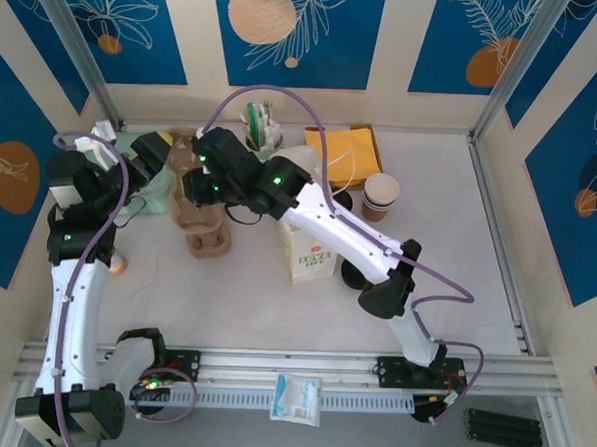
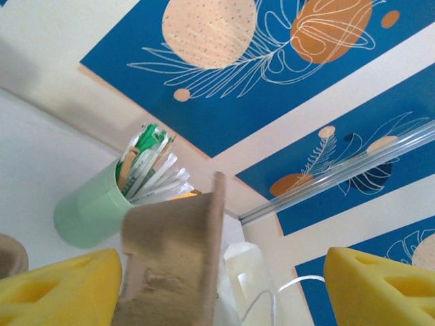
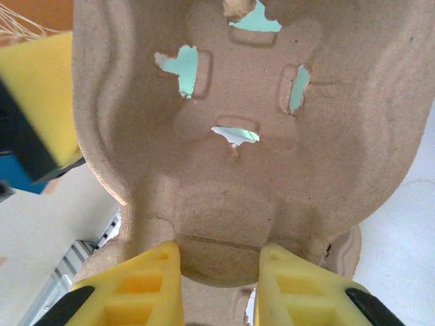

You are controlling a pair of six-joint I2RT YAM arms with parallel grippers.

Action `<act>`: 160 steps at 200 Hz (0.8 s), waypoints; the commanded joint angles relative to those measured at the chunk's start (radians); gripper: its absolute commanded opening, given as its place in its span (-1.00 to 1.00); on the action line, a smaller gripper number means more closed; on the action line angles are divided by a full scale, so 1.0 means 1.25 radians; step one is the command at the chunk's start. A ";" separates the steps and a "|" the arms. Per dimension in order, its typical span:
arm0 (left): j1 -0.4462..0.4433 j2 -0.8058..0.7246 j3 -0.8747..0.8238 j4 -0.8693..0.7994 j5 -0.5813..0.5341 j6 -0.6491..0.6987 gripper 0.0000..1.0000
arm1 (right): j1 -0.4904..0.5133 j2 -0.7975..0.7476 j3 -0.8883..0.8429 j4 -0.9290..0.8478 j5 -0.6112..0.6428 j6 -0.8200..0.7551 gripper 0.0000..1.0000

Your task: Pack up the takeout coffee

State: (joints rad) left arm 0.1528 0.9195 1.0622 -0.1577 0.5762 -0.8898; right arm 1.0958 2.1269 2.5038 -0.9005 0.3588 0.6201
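Table (image 1: 447, 251) — green cup (image 2: 88, 214) holds sachets (image 2: 146, 166) | left fingers (image 2: 58, 288) wide | right fingers (image 3: 143, 288) grip carrier (image 3: 224, 136)

No readable text.
You see print on the white carton (image 1: 309, 252), centre frame, too small to read.

Our right tool (image 3: 219, 261) pinches a lobe of the brown pulp carrier (image 3: 238, 170) between yellow fingers (image 3: 136, 292). We see mint green through its holes.
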 commanded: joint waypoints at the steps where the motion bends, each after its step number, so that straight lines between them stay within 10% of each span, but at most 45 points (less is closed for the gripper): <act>1: 0.008 0.006 0.041 -0.004 -0.016 -0.001 0.71 | 0.002 -0.065 -0.009 0.041 -0.015 -0.024 -0.50; 43: 0.008 0.008 0.061 -0.003 -0.019 -0.012 1.00 | -0.011 -0.129 -0.042 0.081 -0.033 -0.031 -0.50; 160: -0.010 0.039 0.094 -0.037 -0.013 0.009 0.99 | -0.094 -0.349 -0.259 0.148 -0.024 -0.036 -0.51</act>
State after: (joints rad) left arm 0.1497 0.9749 1.1618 -0.1665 0.5678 -0.9100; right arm 1.0023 1.7428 2.2837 -0.7647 0.3298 0.5648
